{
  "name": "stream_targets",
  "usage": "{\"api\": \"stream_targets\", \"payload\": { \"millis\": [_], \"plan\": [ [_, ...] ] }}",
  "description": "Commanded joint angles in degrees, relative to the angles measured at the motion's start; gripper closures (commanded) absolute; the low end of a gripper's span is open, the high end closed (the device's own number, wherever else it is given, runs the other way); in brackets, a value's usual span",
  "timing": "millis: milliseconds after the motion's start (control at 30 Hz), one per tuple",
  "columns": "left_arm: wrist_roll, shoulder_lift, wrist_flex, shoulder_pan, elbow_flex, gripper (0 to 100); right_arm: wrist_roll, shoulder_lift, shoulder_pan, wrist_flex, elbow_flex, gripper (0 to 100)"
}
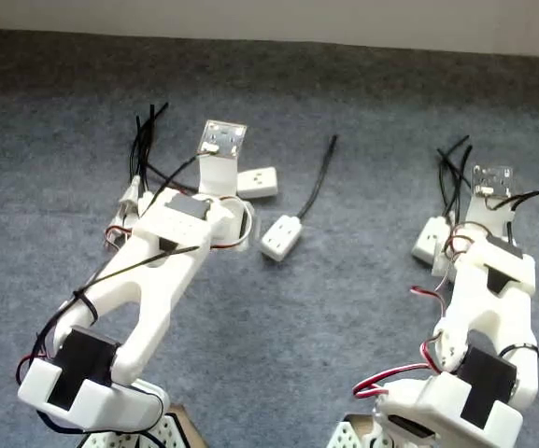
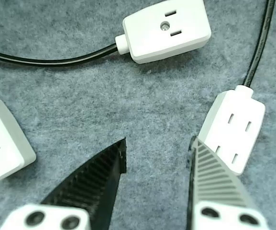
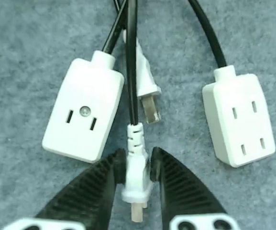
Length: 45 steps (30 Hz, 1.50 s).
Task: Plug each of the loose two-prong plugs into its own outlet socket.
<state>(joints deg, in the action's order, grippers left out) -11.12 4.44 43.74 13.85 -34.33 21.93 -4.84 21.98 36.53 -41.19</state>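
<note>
Pickup stage, with plug pinched in right gripper, left gripper spread beside socket; next, turning prongs toward outlet.

- Grey, felt-like covering over the whole table; mottled and fibrous up close, with a short, fuzzy nap.
- Darkens toward the far edge, below a pale, slightly slanted strip along the top of the high view; wall or floor, cannot tell.
- Lit softly and evenly, with only faint, short shadows on the grey.
- Brownish corner at the near edge; material unclear.
</note>
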Motion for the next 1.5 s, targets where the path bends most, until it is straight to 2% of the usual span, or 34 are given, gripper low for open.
{"api": "stream_targets", "payload": {
  "millis": [0,667,833,1133,1367,1467],
  "plan": [
    [0.4,2.3,-1.1,1.1,0.2,79,0.6,-2.7,-0.2,0.8,0.2,90.1],
    [0.4,2.3,-1.1,1.1,0.2,79,3.3,-3.1,1.9,4.5,0.6,90.5],
    [0.4,2.3,-1.1,1.1,0.2,79,3.3,-3.1,2.0,4.5,0.7,99.3],
    [0.5,2.6,-2.1,3.3,1.7,79,3.3,-4.2,1.4,4.7,1.1,98.4],
    [0.4,2.7,-2.0,6.3,5.8,79,3.2,-18.7,-5.6,12.4,1.4,99.1],
    [0.3,4.0,1.3,5.8,7.8,79,3.1,-25.0,-10.5,17.0,1.5,99.1]
  ]
}}
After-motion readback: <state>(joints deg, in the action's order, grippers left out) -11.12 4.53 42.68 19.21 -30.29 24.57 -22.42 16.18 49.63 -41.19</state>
